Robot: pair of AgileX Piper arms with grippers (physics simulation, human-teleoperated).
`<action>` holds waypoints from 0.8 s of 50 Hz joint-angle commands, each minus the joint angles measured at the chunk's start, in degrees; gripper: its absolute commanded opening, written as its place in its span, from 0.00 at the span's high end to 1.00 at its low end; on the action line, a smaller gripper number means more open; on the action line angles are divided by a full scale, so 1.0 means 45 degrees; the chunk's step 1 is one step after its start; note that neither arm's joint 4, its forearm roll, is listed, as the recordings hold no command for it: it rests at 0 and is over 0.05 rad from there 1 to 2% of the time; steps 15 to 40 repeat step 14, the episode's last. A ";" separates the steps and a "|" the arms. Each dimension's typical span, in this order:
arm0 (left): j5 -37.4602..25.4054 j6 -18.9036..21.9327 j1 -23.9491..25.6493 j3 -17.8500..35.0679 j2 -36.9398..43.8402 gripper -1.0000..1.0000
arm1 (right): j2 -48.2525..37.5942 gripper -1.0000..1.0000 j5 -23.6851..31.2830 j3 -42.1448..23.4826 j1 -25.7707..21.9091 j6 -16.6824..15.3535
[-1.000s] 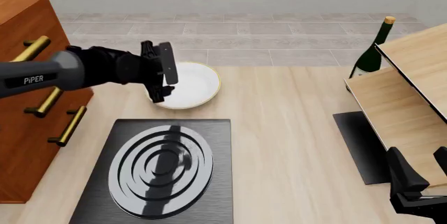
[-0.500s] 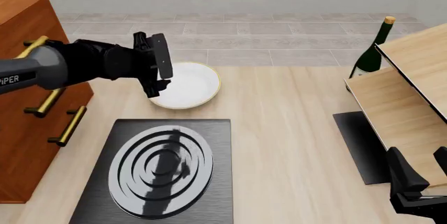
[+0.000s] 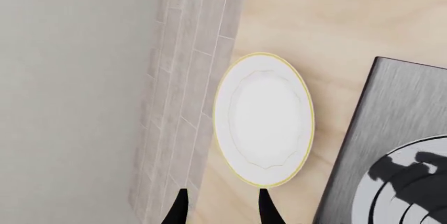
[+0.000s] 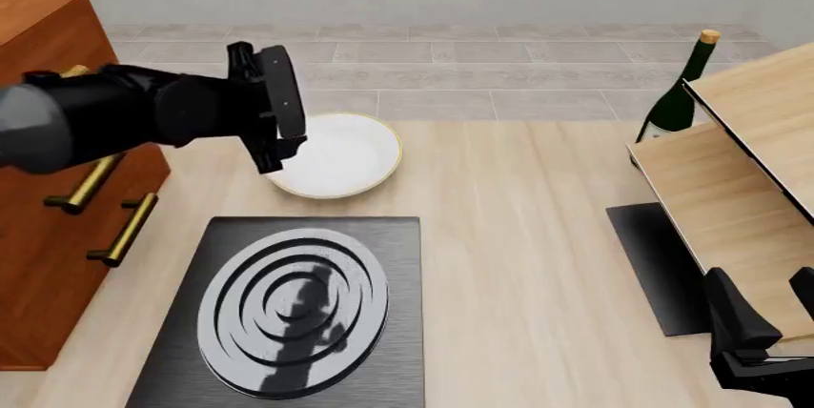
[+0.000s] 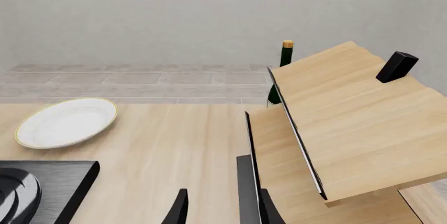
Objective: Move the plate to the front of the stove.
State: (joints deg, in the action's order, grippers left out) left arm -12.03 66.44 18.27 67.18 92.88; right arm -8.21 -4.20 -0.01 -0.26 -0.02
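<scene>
The white plate [image 4: 341, 155] with a thin gold rim lies flat on the wooden table, just behind the black stove [image 4: 381, 246] and its ringed burner [image 4: 295, 308]. My left gripper [image 4: 273, 108] hovers over the plate's left edge, turned sideways and open with nothing in it. In the left wrist view the plate [image 3: 264, 119] lies beyond the open left gripper [image 3: 220, 211], with the stove [image 3: 391, 130] beside it. My right gripper [image 4: 767, 298] stands open at the front right, far from the plate. The right wrist view shows the plate [image 5: 66, 122], a stove corner [image 5: 49, 182] and the empty right gripper [image 5: 220, 211].
A brown cabinet [image 4: 51, 170] with gold handles stands at the left. At the right a tilted wooden shelf unit [image 4: 738, 189] stands over a plain black mat [image 4: 649, 265], with a green wine bottle [image 4: 674, 93] behind it. A small black block [image 5: 396, 67] rests on the shelf.
My left gripper has risen and drawn back to the left, away from the plate's edge. The plate and the right arm have not moved.
</scene>
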 commanded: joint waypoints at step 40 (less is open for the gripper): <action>0.0481 -0.0024 0.0669 -0.1077 -0.1131 0.00 | 0.0002 0.00 0.0002 0.0000 -0.0002 -0.0005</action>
